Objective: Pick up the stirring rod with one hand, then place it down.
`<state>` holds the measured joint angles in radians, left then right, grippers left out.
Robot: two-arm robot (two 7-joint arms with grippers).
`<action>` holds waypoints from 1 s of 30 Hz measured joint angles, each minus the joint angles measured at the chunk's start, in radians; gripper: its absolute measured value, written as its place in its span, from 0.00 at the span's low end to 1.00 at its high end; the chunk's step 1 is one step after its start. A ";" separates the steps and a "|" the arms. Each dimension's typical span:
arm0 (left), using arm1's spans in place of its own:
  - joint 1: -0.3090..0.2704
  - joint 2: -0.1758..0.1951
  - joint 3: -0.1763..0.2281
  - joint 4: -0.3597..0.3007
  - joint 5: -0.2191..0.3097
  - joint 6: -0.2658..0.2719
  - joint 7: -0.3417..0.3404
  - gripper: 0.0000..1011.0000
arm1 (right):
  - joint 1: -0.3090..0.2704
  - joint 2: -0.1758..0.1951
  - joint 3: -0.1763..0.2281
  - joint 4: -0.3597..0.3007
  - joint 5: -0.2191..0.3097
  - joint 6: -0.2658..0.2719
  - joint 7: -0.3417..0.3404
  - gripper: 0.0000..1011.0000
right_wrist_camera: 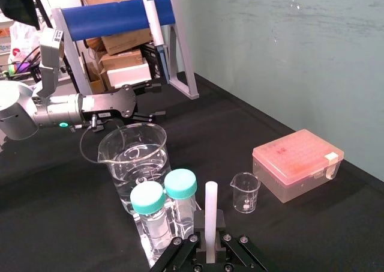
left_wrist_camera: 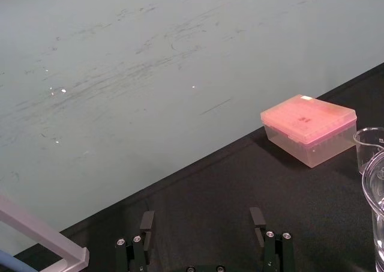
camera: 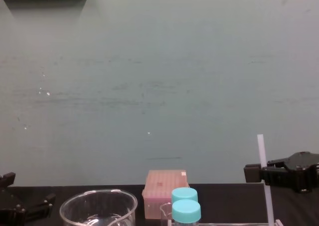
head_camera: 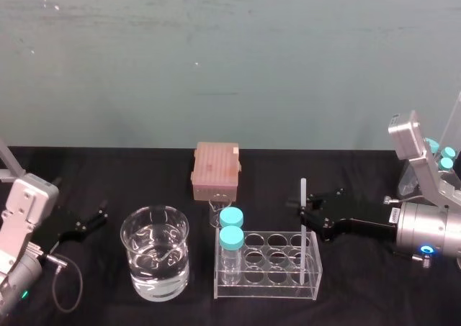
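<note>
Head view: right hand [head_camera: 311,218] closed on the stirring rod [head_camera: 303,193], which stands upright in the right end of the rack [head_camera: 266,277]; left hand [head_camera: 86,222] idle, well left of the rack.
Left wrist view: left hand spread, holding nothing.
Right wrist view: grip sits above the rack.
Chest view: rod vertical.
I judge this the placing step, rod set in the rack; next calls for opening the right hand to release it.
</note>
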<state>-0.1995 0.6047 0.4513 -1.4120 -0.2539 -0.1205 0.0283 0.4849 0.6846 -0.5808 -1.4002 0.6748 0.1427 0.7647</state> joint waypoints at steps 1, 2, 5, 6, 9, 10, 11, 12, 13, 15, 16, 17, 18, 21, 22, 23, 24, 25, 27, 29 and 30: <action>0.000 0.000 0.000 0.000 0.000 0.000 0.000 0.99 | 0.000 0.000 0.000 0.000 0.000 0.000 0.000 0.07; 0.000 0.000 0.000 0.000 0.000 0.000 0.000 0.99 | 0.000 0.000 0.000 0.000 0.000 0.000 0.000 0.07; 0.000 0.000 0.000 0.000 0.000 0.000 0.000 0.99 | 0.000 0.000 0.000 0.000 0.000 0.000 -0.001 0.07; 0.000 0.000 0.000 0.000 0.000 0.000 0.000 0.99 | 0.000 0.000 0.000 0.000 0.000 -0.001 -0.001 0.07; 0.000 0.000 0.000 0.000 0.000 0.000 0.000 0.99 | 0.000 0.000 0.000 -0.001 0.001 -0.001 -0.001 0.07; 0.000 0.000 0.000 0.000 0.000 0.000 0.000 0.99 | 0.000 0.000 0.000 -0.001 0.001 -0.002 -0.001 0.07; 0.000 0.000 0.000 0.000 0.000 0.000 0.000 0.99 | 0.000 0.001 0.000 -0.001 0.001 -0.002 -0.001 0.07; 0.000 0.000 0.000 0.000 0.000 0.000 0.000 0.99 | 0.000 0.001 0.000 -0.001 0.001 -0.002 -0.001 0.08; 0.000 0.000 0.000 0.000 0.000 0.000 0.000 0.99 | 0.000 0.001 0.000 -0.001 0.001 -0.003 -0.001 0.10; 0.000 0.000 0.000 0.000 0.000 0.000 0.000 0.99 | -0.001 0.001 0.000 -0.001 0.001 -0.003 -0.001 0.14; 0.000 0.000 0.000 0.000 0.000 0.000 0.000 0.99 | -0.001 0.001 0.000 -0.001 0.001 -0.003 -0.001 0.17; 0.000 0.000 0.000 0.000 0.000 0.000 0.000 0.99 | -0.001 0.001 0.000 -0.001 0.001 -0.003 -0.001 0.21; 0.000 0.000 0.000 0.000 0.000 0.000 0.000 0.99 | -0.001 0.001 0.001 -0.001 0.002 -0.003 -0.002 0.23; 0.000 0.000 0.000 0.000 0.000 0.000 0.000 0.99 | -0.001 0.001 0.001 -0.002 0.002 -0.004 -0.002 0.33; 0.000 0.000 0.000 0.000 0.000 0.000 0.000 0.99 | -0.001 0.001 0.001 -0.002 0.002 -0.004 -0.002 0.35; 0.000 0.000 0.000 0.000 0.000 0.000 0.000 0.99 | -0.001 0.001 0.001 -0.002 0.002 -0.004 -0.002 0.41; 0.000 0.000 0.000 0.000 0.000 0.000 0.000 0.99 | -0.001 0.001 0.001 -0.002 0.002 -0.004 -0.002 0.42; 0.000 0.000 0.000 0.000 0.000 0.000 0.000 0.99 | -0.001 0.001 0.001 -0.002 0.002 -0.004 -0.002 0.45; 0.000 0.000 0.000 0.000 0.000 0.000 0.000 0.99 | -0.002 0.001 0.002 -0.002 0.003 -0.004 -0.002 0.53; 0.000 0.000 0.000 0.000 0.000 0.000 0.000 0.99 | -0.002 0.001 0.002 -0.002 0.003 -0.005 -0.002 0.59; 0.000 0.000 0.000 0.000 0.000 0.000 0.000 0.99 | -0.002 0.001 0.002 -0.002 0.003 -0.005 -0.002 0.61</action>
<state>-0.1995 0.6047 0.4514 -1.4120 -0.2539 -0.1206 0.0283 0.4833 0.6854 -0.5791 -1.4023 0.6775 0.1379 0.7627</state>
